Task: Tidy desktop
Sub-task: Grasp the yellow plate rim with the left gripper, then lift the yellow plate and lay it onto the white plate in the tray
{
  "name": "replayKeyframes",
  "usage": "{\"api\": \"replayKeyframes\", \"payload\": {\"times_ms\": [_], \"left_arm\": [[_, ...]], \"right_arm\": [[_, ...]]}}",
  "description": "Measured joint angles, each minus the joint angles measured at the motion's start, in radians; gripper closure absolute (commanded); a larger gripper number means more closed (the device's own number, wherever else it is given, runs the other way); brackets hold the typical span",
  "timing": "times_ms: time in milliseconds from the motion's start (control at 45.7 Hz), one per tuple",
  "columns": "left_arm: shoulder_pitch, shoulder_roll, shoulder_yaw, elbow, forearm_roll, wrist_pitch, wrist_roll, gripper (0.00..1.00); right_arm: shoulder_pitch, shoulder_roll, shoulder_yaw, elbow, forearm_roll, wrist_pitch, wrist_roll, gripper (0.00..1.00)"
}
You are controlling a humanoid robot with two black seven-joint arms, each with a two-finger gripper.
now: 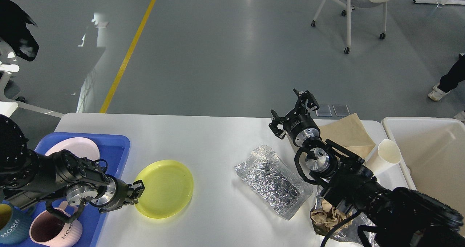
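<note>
You see the left gripper with jaws closed on the yellow plate's near rim on the white bench; the right gripper hovers, jaws spread, holding nothing

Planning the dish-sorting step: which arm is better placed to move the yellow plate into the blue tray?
Left. Its tool is at the yellow plate's near-left rim, beside the blue tray. The right tool hovers far off, past the foil bag.
</note>
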Motion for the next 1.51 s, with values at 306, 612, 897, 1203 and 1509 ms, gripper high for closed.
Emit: {"api": "replayKeyframes", "payload": {"times_ms": [306,612,897,1203,1509], "left_arm": [[-0.018,0.010,0.006,0.000,0.010,-0.067,0.003,1.00],[-0.306,0.146,0.025,-0.005,0.115,-0.461,0.036,1.00],[-0.765,0.241,0.115,-0.005,0.209,-0.837,0.072,1.00],[-0.996,0.316,0.168,-0.001,0.216,-0.857,0.068,1.00],[-0.631,0.356,0.173,0.138,0.239,-0.817,0.052,1.00]], "right_arm": [[0.000,0.000,0.000,0.000,0.000,0.000,0.000,0.00],[-0.001,0.000,-0.001,0.000,0.000,0.000,0.000,0.00],[-0.001,0.000,-0.001,0.000,0.000,0.000,0.000,0.00],[-0.001,0.000,-0.001,0.000,0.000,0.000,0.000,0.00],[-0.001,0.000,-0.002,0.000,0.000,0.000,0.000,0.00]]}}
